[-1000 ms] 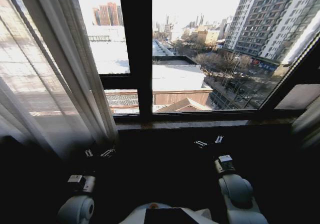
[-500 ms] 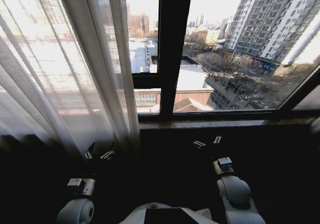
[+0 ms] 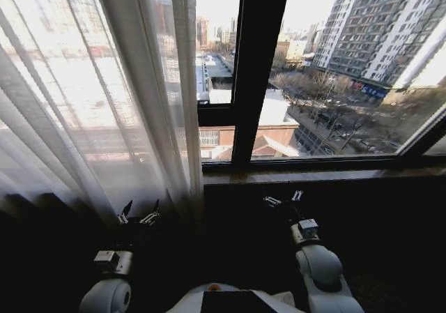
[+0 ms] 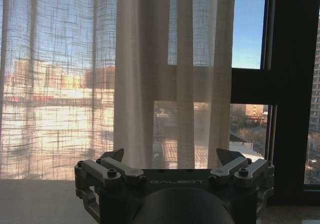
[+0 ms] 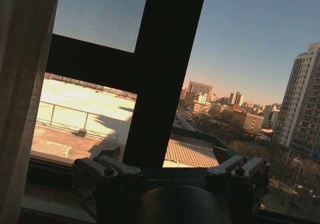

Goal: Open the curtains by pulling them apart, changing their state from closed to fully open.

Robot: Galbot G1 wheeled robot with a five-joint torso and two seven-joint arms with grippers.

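At the bottom of the head view, 2 arms reach forward over the dark wall below the sill. The left gripper (image 3: 139,212) sits lower left, fingers spread and holding nothing, just short of the hem of the curtains (image 3: 104,104). That open stance, so close to the fabric's inner edge, looks like readiness to take hold of the pleats. In the left wrist view the left gripper's jaws stand wide apart, with the bunched edge of the panel (image 4: 170,84) hanging straight ahead between them but farther off, not touching.

The right gripper (image 3: 282,199) sits lower centre-right, fingers also spread and empty, facing bare glass and the black window frame (image 3: 258,69).

Beyond, the sheer panel covers the left half of the frame, its gathered edge ending just left of the frame bar. The right half shows open glass and city, so that side seems cleared while the left panel likely needs drawing further aside.
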